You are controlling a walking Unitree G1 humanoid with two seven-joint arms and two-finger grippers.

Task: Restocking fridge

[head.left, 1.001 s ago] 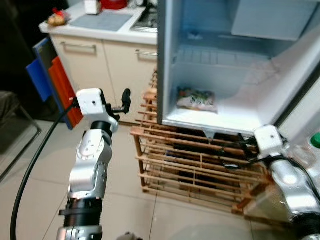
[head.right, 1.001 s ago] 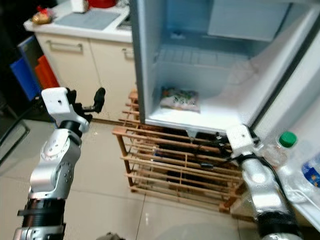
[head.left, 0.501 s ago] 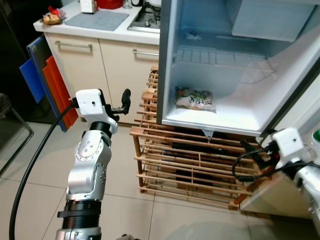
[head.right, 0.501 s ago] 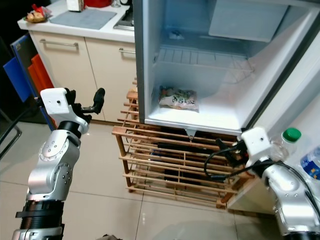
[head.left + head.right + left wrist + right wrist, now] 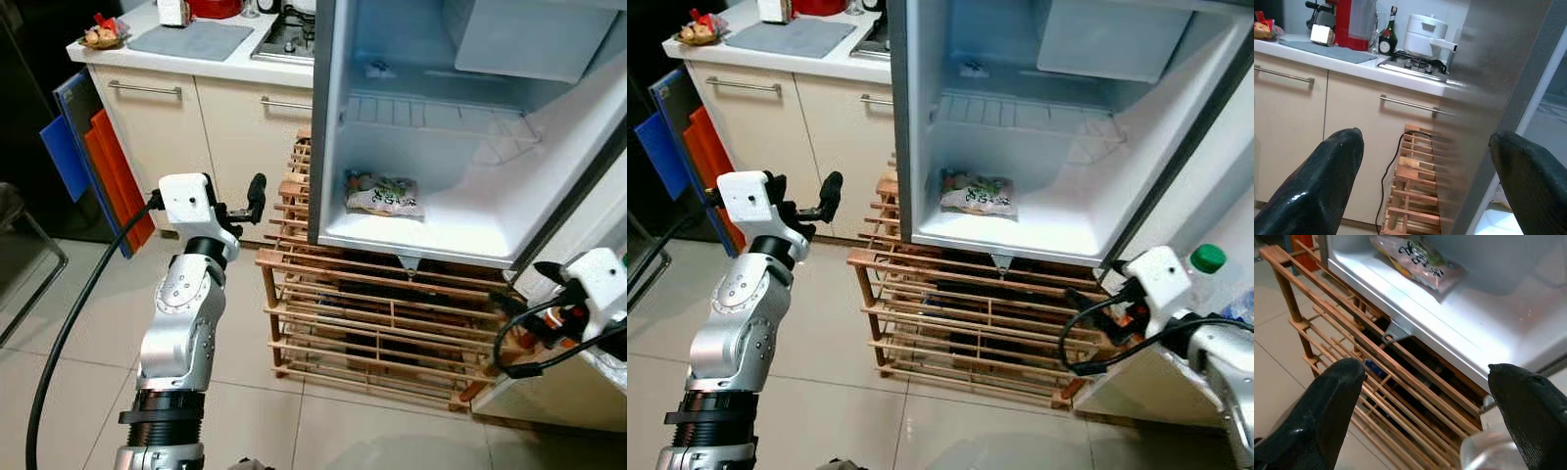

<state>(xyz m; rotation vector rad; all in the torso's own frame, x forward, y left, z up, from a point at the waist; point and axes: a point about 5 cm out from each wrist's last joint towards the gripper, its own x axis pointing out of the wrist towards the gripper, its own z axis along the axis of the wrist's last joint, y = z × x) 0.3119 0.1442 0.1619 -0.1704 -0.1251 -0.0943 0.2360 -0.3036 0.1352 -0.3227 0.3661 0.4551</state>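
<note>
We stood before the open fridge, both grippers empty.

Nearest us, the right gripper hung spread wide below the fridge, level with the rack. The left gripper, also wide open, was left of the fridge. A food bag lay on the fridge floor.

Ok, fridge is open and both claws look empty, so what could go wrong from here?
The right claw hangs open low by the wooden rack, and its cable loops beside the slats, so it might snag. The green-capped bottle stands right behind that arm; a backward swing could tip it. The fridge floor lip sits just above the claw.
</note>
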